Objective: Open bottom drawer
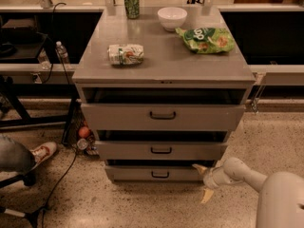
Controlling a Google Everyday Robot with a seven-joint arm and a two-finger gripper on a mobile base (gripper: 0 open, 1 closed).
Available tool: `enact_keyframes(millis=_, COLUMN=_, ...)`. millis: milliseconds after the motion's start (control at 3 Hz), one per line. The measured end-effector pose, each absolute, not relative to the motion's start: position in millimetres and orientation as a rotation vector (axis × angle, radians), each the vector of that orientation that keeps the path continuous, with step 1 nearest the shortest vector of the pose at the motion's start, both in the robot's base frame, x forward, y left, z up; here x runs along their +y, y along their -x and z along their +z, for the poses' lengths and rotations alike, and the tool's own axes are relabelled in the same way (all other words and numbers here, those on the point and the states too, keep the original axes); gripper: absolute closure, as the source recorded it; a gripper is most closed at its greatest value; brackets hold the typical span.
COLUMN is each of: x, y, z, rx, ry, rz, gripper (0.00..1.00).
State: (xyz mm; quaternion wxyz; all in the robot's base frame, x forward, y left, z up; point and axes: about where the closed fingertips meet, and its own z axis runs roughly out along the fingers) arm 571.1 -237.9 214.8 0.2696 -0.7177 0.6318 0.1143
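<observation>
Lettering on the green bag point(205, 39) and the green can point(131, 3) on the tabletop point(164, 63) is not legible. The bottom drawer point(137, 174) is lowest in the cabinet. The tool point(203, 181) is at its right end, fingers apart, gripping nothing, with the upper finger point(198, 167) at the front panel's corner.

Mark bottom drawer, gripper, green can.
bottom drawer point(130, 174): camera view, front panel left of handle.
gripper point(203, 181): camera view, midway between open fingertips, at the drawer's right end.
green can point(132, 3): camera view, can's side.
</observation>
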Motion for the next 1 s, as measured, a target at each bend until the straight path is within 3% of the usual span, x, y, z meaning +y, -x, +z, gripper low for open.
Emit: enact_keyframes(millis=1000, x=-209.5, y=-602.2, z=190.5, rx=1.647, ry=1.942, rz=0.219, gripper=0.0)
